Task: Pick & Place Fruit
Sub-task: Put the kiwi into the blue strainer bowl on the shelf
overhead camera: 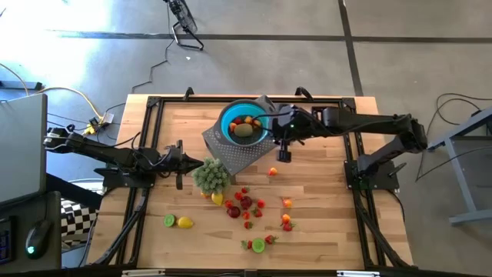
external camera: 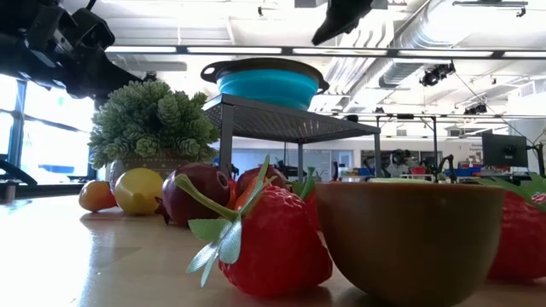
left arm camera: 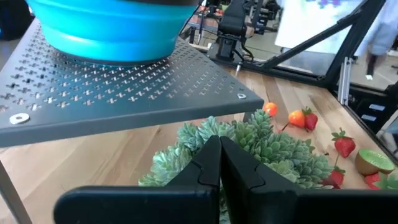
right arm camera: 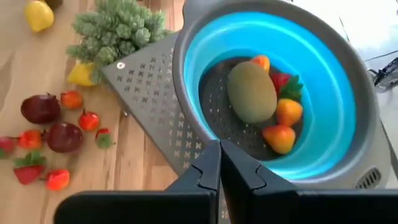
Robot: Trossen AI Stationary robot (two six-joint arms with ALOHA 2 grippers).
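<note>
Fruit (overhead camera: 246,204) is scattered on the counter (overhead camera: 323,231); some lies in the blue bowl (overhead camera: 227,123). Right gripper (right arm camera: 219,163), pressed together and empty, is held over the bowl; left gripper (left arm camera: 219,163), likewise pressed together, by the green plant (overhead camera: 211,175). Pieces are judged light, rigid, slippery; best pinched across the middle.

Bright light falls from ceiling lamps (external camera: 256,49). In the low view, the strawberry (external camera: 273,247) up close looks sharp.
</note>
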